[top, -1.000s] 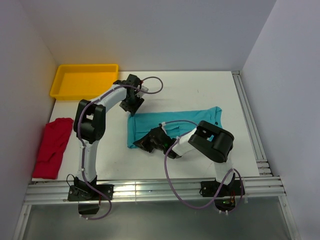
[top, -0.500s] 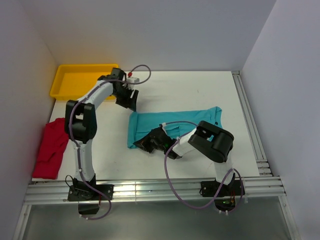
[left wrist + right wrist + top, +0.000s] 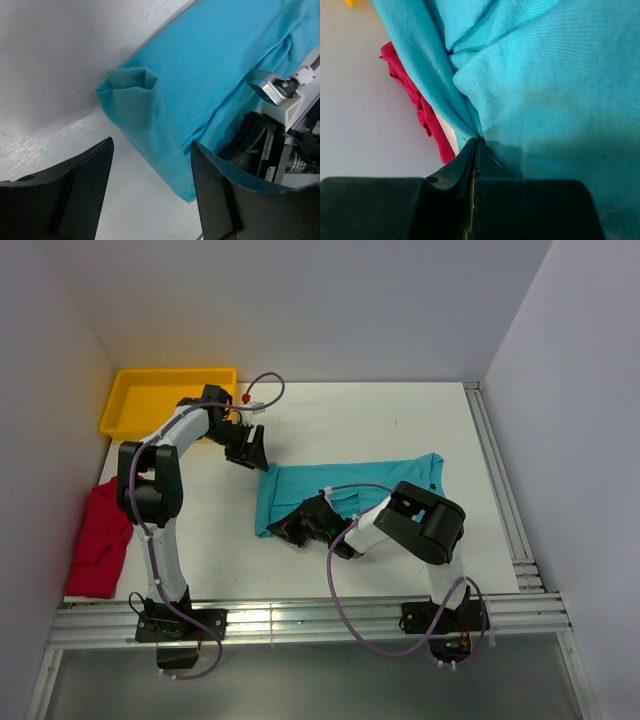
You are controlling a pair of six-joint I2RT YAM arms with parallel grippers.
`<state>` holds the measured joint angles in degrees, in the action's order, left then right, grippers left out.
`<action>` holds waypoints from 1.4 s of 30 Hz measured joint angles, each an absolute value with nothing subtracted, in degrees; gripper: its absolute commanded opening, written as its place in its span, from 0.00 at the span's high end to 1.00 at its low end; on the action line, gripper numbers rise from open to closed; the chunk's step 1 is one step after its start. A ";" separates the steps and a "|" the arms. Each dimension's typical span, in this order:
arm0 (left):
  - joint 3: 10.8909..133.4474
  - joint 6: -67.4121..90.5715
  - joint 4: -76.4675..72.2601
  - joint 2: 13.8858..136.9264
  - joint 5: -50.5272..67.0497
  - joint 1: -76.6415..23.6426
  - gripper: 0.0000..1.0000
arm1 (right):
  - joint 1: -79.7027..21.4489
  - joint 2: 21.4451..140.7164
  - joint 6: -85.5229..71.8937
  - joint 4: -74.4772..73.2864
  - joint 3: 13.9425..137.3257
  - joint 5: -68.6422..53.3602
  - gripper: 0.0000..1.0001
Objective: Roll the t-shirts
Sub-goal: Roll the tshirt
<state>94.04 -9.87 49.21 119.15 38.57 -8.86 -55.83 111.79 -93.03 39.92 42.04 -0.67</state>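
Shows left end effector (image 3: 247,448) backed off toward yellow tray (image 3: 170,371), jaws wide, nothing held. Leaves teal t-shirt (image 3: 350,485) flat on desk (image 3: 400,420), far-left corner released. Keeps right end effector (image 3: 290,528) clamped shut on its near edge. Leaves rolling just begun, red t-shirt (image 3: 100,535) heaped at left.

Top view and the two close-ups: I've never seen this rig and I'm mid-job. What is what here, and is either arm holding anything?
Two robot arms, left arm and right arm, are bolted at a white table's near edge. The wide picture looks down from above and behind; each close-up is from a wrist camera, its own black fingers at the bottom. A teal t-shirt lies folded mid-table, a red t-shirt crumpled at the left edge, a yellow tray far left. The right gripper is shut, pinching the teal shirt's near left end. The left gripper is open over its far left corner, holding nothing.
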 measured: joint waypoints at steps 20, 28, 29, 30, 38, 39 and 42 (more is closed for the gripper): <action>90.76 -8.51 46.02 123.61 41.08 -8.82 0.40 | -55.46 111.74 -91.61 37.98 42.98 -0.47 1.00; 90.76 -6.11 43.92 124.88 41.06 -8.82 0.76 | -55.24 111.68 -89.71 35.07 44.73 -0.56 1.00; 90.76 -6.00 43.79 124.90 40.97 -8.82 0.83 | -55.16 111.57 -89.52 34.79 44.75 -0.58 1.00; 90.76 -5.61 43.70 124.90 40.91 -8.82 0.88 | -55.02 111.44 -89.25 34.41 44.77 -0.60 1.00; 90.76 -2.26 42.52 124.88 37.82 -8.97 1.00 | -54.48 109.06 -82.54 20.40 51.03 2.07 0.77; 90.76 -1.85 42.52 124.88 37.08 -9.02 1.00 | -54.48 108.75 -81.30 17.89 52.27 2.83 0.73; 90.83 -0.80 42.65 124.77 35.40 -9.26 1.00 | -54.72 107.98 -77.69 10.79 55.83 5.43 0.63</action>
